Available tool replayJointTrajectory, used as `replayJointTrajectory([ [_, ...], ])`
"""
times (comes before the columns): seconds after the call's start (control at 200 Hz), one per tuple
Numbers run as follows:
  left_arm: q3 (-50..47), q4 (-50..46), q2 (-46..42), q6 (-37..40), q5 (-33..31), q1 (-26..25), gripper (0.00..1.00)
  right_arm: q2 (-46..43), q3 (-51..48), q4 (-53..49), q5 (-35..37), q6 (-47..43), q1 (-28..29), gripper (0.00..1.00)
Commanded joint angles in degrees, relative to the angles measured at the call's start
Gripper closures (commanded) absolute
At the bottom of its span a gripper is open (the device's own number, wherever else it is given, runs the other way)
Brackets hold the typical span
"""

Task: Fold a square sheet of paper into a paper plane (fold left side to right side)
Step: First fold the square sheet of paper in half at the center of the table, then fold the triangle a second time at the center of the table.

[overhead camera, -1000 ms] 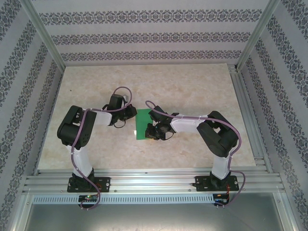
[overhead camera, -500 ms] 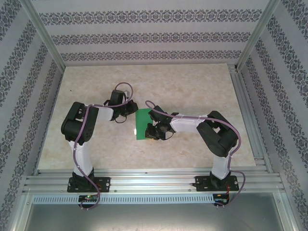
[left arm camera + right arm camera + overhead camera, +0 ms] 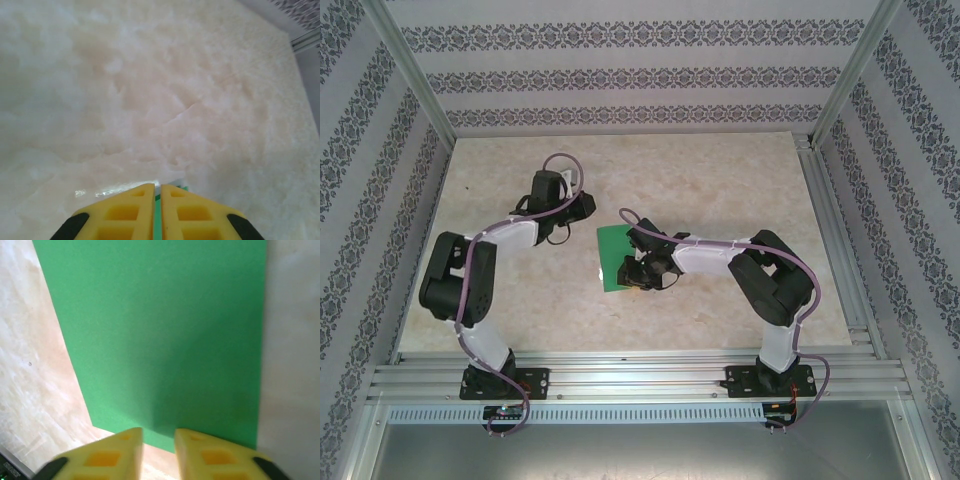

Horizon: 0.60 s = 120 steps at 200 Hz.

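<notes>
The square sheet of paper [image 3: 613,258] is bright green and lies flat on the table as a tall folded rectangle; the right wrist view sees it too [image 3: 165,340]. My right gripper [image 3: 632,272] sits at its right edge near the lower corner. Its yellow fingers are open, with bare table in the gap [image 3: 158,432] and the paper's edge just beyond the tips. My left gripper [image 3: 588,207] hangs up-left of the sheet, apart from it. Its fingers [image 3: 157,186] are shut to a thin slit with a green sliver showing below. The paper plane is out of view.
The beige marbled tabletop [image 3: 720,180] spreads behind and to both sides of the sheet. An aluminium rail [image 3: 825,220] runs along the right edge and a wider one [image 3: 640,375] along the front by the arm bases. Patterned walls enclose the table.
My left gripper has drawn away from the sheet's left edge, up and to the left. My right gripper's fingers have spread apart. The sheet has turned slightly, its top end shifting a little to the left.
</notes>
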Motion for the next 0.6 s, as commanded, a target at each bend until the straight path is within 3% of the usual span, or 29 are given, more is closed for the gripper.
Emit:
replayJointTrajectory([
  [0.0,-2.26,-5.40,-8.78,4.75,-0.62,0.28,0.83,-2.64,2.59,-3.97,4.94,-3.84,0.40,0.64],
  [0.25,-16.74,-10.10,-26.89,3.86,0.92,-3.86,0.74,-10.21,3.12,-5.75,5.49,-9.21,-5.91,0.46],
  [0.45,-30.17,-4.86,-38.21,-1.34,-0.26,-5.80,0.62,-4.75,5.29,-3.51,-2.34,-13.49,-11.52,0.41],
  [0.594,-33.17,-2.21,-38.04,-3.97,3.02,-5.80,0.60,-0.68,7.33,-0.92,-5.29,-13.73,-12.82,0.39],
])
